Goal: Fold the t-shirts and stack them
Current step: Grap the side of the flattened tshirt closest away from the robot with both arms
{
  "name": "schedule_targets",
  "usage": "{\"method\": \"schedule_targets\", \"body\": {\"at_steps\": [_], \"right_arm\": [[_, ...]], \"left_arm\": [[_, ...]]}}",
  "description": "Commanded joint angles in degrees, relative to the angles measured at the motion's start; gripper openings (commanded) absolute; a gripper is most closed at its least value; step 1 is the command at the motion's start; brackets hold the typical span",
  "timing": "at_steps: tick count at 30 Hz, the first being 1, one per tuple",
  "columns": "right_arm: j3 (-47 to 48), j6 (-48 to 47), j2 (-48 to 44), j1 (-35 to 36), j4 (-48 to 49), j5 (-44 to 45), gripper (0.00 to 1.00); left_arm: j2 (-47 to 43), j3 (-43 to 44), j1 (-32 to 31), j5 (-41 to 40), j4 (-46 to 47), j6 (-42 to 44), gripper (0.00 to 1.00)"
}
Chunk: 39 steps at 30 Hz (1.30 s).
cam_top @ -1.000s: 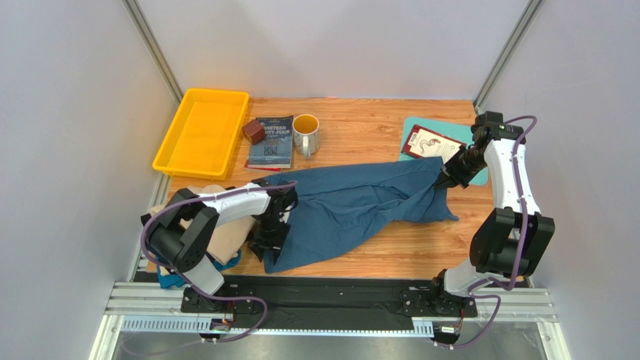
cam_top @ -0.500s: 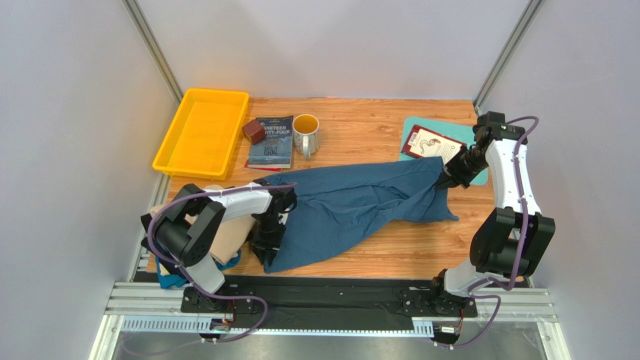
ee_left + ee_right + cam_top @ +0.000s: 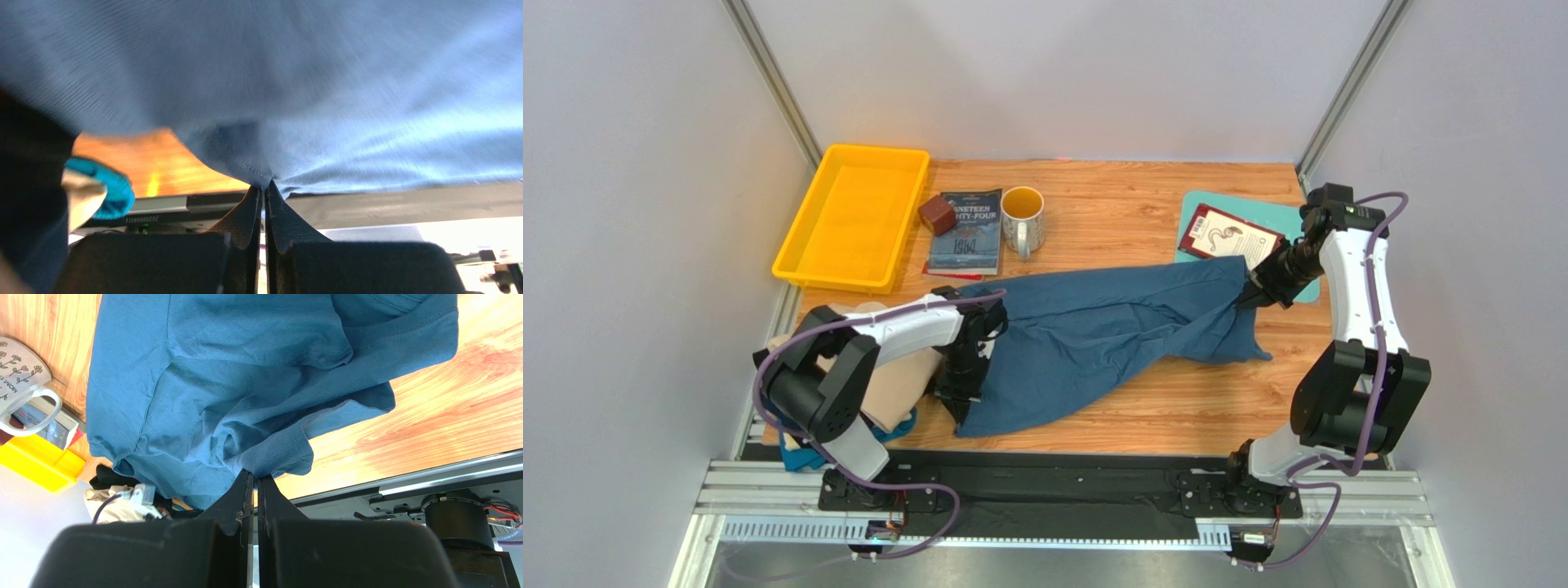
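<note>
Teal-blue t-shirt stretches across the table, left gripper and right gripper each pinched tight on its cloth.

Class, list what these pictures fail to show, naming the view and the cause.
- Top view: beige shirt mostly under the left arm; pile beneath unclear.
- Left wrist: teal shirt fills the upper frame, blurred.
- Right wrist: mug cut by the left edge.
- Top view: book title too small.

Left fingers pinched together, arm low; right fingers closed, arm outstretched.
</note>
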Motion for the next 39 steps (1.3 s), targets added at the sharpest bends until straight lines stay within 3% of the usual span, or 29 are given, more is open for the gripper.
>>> {"method": "schedule_targets", "body": {"at_steps": [1,6,12,23,32,39], "right_arm": [[-0.56,-0.45,-4.11,-1.38,1.22,-0.20,0.00],[-3.28,0.43,-8.49,-2.35,1.22,-2.31,0.00],[-11.44,2.71,-16.40,-2.35,1.83,-4.77,0.00],[-20.43,8.43,-39.43,-2.35,-0.97,-6.80,0.00],[-9.01,2.72,-37.69,-2.35,-10.91,-3.29,0.00],[-6.37,-0.88,-29.61,-2.35,-7.33,-0.21,0.00]], "left_arm": [[-7.00,4.89,0.28,-0.76,-4.24,0.46,0.00],[-12.18,11.21,0.37,-2.87,-7.41,0.55,0.00],[-11.14,18.60,0.89,-6.83,-10.31,1.69,0.00],[-18.77,14.30,0.98,-12.98,-8.73,-0.24,0.00],[-28.09,15.00,4.49,-18.26,-10.40,-2.09,0.00],[-23.54,17.02,7.92,-15.63,-8.39,1.42,0.00]]}}
